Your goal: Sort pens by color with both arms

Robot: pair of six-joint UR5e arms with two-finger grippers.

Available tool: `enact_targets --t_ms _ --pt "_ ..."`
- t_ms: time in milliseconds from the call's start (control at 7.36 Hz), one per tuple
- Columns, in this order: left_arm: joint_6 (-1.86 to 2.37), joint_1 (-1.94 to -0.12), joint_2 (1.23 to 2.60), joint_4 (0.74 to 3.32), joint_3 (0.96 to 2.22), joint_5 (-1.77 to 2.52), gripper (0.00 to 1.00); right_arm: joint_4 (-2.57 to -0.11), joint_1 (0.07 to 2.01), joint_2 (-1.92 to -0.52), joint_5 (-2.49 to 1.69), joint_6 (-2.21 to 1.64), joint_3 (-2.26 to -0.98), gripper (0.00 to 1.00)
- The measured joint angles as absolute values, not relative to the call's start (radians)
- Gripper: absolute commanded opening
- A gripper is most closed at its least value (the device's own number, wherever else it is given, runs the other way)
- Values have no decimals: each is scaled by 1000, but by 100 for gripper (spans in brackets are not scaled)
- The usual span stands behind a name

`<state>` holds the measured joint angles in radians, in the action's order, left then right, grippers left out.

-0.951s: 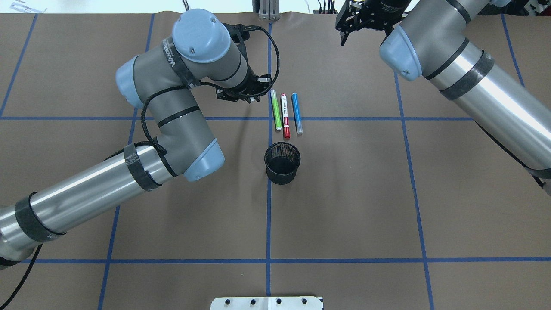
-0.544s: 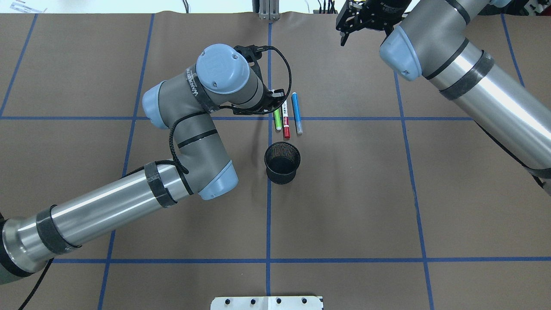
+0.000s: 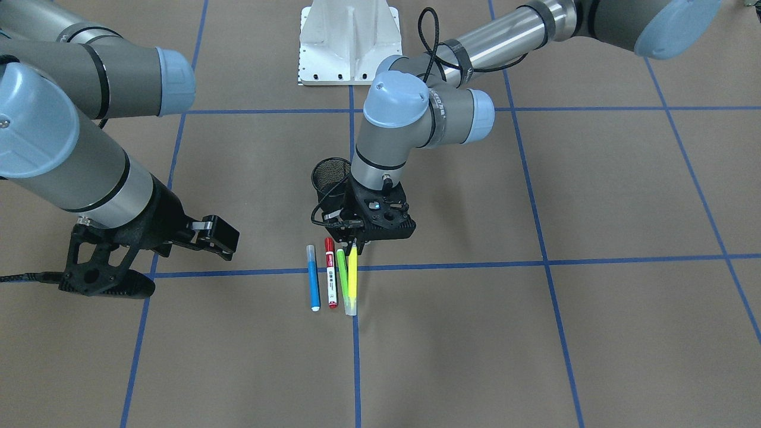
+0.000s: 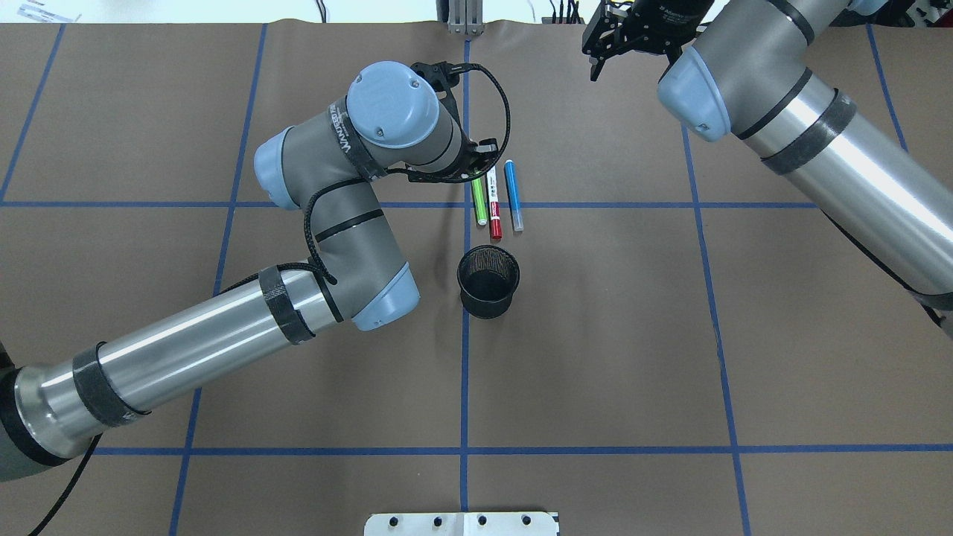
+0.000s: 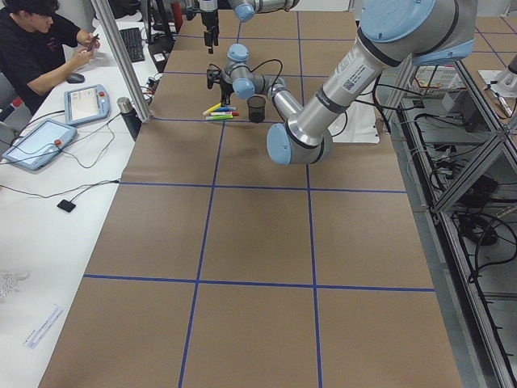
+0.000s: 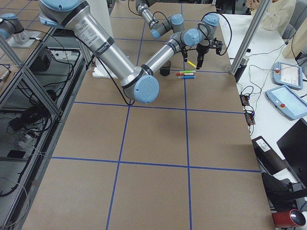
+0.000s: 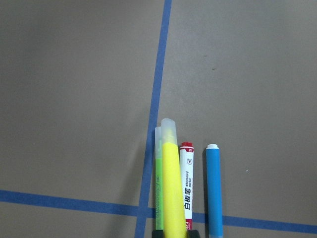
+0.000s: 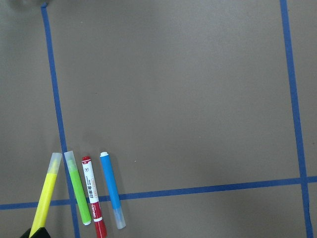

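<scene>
Three pens lie side by side on the brown table: green (image 4: 479, 202), red-capped white (image 4: 494, 212) and blue (image 4: 513, 195). They also show in the front view as green (image 3: 341, 267), red (image 3: 330, 273) and blue (image 3: 313, 285). My left gripper (image 3: 353, 242) is shut on the yellow pen (image 3: 352, 279). It holds the pen tilted just above the green one. In the left wrist view the yellow pen (image 7: 171, 183) overlaps the green pen (image 7: 158, 178). The overhead view hides the yellow pen under my left wrist. My right gripper (image 4: 595, 59) hangs open and empty at the table's far edge, well away from the pens.
A black mesh cup (image 4: 488, 281) stands upright just on the robot's side of the pens, close to my left forearm. Blue tape lines cross the table. The white pedestal base (image 3: 348, 41) is at the robot's edge. An operator sits beyond the far edge (image 5: 36, 48).
My left arm has swung right with the yellow pen, from beside the row of pens to over the green pen. The right arm has barely moved.
</scene>
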<state>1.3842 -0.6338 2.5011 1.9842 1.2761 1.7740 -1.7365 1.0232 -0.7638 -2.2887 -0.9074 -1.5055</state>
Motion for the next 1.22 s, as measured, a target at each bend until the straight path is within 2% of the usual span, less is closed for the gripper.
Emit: enact_targets --t_ms 272,408,544,816,951,1223 --pt "1369 -644 2501 1980 1257 1775 24 -1733 1023 -764 -2289 -905 -1505 98" --pt "1356 -644 2500 1980 1243 1775 33 -1726 1024 -765 -2289 -902 -1504 98" --pt "1346 -643 2501 1980 1236 1777 50 -1721 1024 -765 -2289 -900 -1504 98" --pt "1317 -642 2503 1981 1235 1780 90 -1717 1025 -765 -2291 -894 -1505 98" --pt "1290 -641 2504 1981 1236 1782 99 -1716 1026 -765 -2291 -890 -1505 98" --pt "1237 -656 2505 1975 1244 1839 99 -1691 1026 -769 -2291 -885 -1506 98"
